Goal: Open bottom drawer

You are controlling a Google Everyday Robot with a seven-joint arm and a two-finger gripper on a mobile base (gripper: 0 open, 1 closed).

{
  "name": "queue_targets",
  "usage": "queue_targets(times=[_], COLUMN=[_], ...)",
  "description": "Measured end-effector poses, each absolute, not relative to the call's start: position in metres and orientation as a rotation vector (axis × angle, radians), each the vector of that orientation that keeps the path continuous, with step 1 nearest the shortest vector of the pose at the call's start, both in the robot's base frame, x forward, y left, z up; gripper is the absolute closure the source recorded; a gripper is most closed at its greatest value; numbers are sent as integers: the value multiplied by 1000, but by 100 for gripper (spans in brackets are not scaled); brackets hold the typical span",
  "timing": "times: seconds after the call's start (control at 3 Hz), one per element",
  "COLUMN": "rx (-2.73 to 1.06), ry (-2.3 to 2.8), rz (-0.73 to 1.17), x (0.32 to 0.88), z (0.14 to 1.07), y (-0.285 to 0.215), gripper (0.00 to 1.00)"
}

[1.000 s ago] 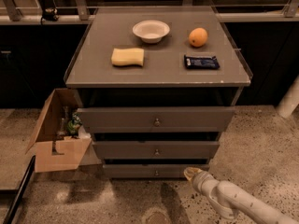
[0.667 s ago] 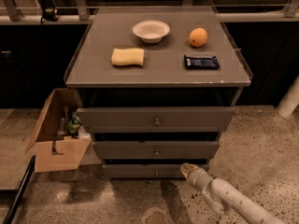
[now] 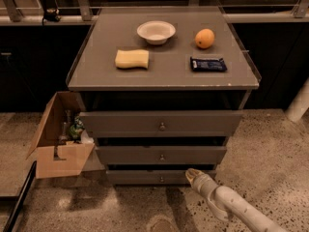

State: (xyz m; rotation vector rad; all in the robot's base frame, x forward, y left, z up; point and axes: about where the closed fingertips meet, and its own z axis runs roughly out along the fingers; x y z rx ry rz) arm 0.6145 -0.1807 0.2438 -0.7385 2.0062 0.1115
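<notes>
The grey cabinet has three drawer fronts. The bottom drawer (image 3: 145, 177) is the slimmest panel, just above the floor, with a small round metal knob (image 3: 161, 179) at its centre. Above it are the mid-sized drawer (image 3: 161, 155) and the tallest top drawer (image 3: 161, 123). My gripper (image 3: 191, 173) comes in from the lower right on a pale arm. Its tip is at the right part of the bottom drawer's front, a little right of the knob.
On the cabinet top (image 3: 164, 66) lie a white bowl (image 3: 156, 32), a yellow sponge (image 3: 132, 59), an orange (image 3: 204, 38) and a dark snack bar (image 3: 208, 64). An open cardboard box (image 3: 57, 144) with items stands on the floor at the left. Speckled floor (image 3: 270, 153) lies to the right.
My gripper and arm have moved left and slightly down, closer to the bottom drawer's front. The drawers and the items on top have not moved.
</notes>
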Motion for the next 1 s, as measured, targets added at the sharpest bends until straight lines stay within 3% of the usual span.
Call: queue_targets(times=[1.0], rx=[-655], ry=[1965], rz=[49], x=[680], z=[201], y=[-180], gripper=[100])
